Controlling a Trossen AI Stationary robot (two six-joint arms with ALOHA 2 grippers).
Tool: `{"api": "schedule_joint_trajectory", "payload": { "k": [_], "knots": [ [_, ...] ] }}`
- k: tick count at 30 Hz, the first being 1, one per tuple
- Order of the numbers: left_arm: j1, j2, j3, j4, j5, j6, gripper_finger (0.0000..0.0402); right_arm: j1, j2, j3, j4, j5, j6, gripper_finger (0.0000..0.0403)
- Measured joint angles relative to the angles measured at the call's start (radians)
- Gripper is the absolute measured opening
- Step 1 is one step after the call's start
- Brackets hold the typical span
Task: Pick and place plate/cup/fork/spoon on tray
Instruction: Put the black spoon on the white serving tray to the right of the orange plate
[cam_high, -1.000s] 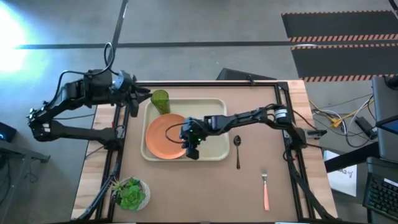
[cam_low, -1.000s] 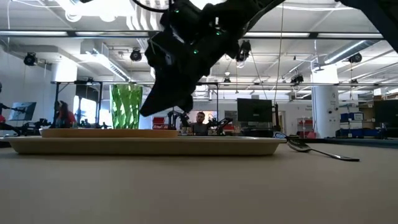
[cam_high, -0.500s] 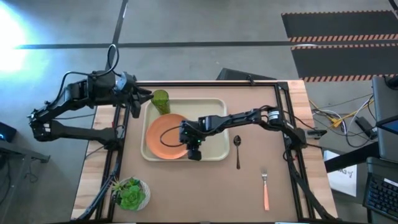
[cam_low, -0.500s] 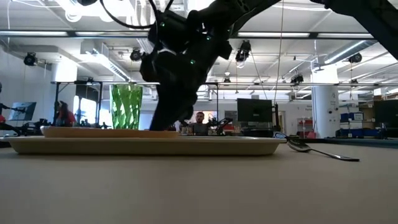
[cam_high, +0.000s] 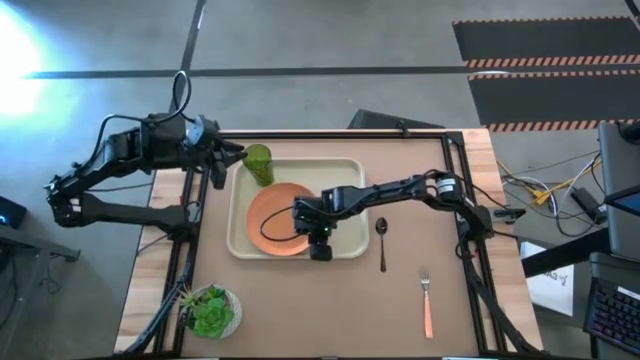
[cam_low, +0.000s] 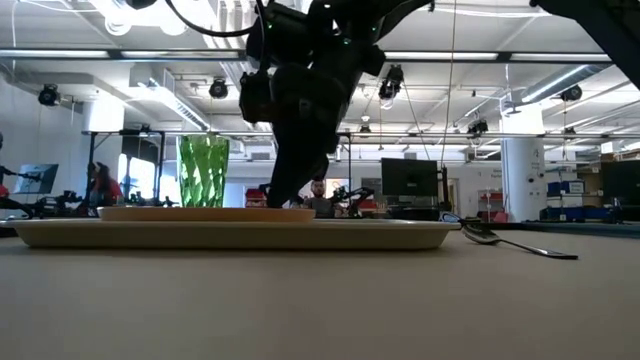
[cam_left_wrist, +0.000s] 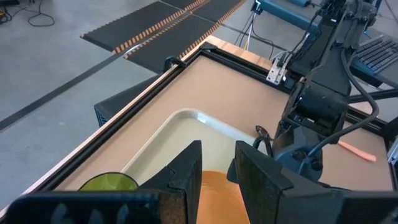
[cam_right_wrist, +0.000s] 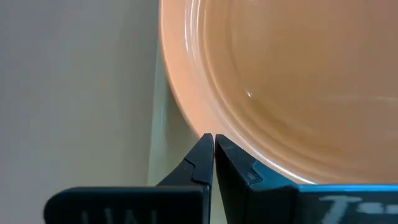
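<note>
You slid the plate rightward within the tray; right gripper, fingers together, pressed its rim.

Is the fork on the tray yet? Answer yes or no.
No: in the high view the fork lies on the bare table near the front right, well apart from the tray, which holds only the plate and cup.

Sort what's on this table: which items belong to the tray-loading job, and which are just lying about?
Job items:
tray
plate, on the tray
cup, on the tray
spoon, on the table beside the tray
fork, on the table

Lying about:
plant in a white bowl
</note>
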Motion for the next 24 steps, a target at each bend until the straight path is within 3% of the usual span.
{"api": "schedule_joint_trajectory", "payload": {
  "k": [21,24],
  "knots": [
    [0.000,0.000,0.000,0.028,0.000,0.001,0.0079,0.016,-0.031,0.000,-0.061,0.001,-0.006,0.0009],
    [0.000,0.000,0.000,0.028,0.000,0.001,0.0079,0.017,-0.046,0.000,-0.068,0.043,-0.017,0.0009]
  ]
}}
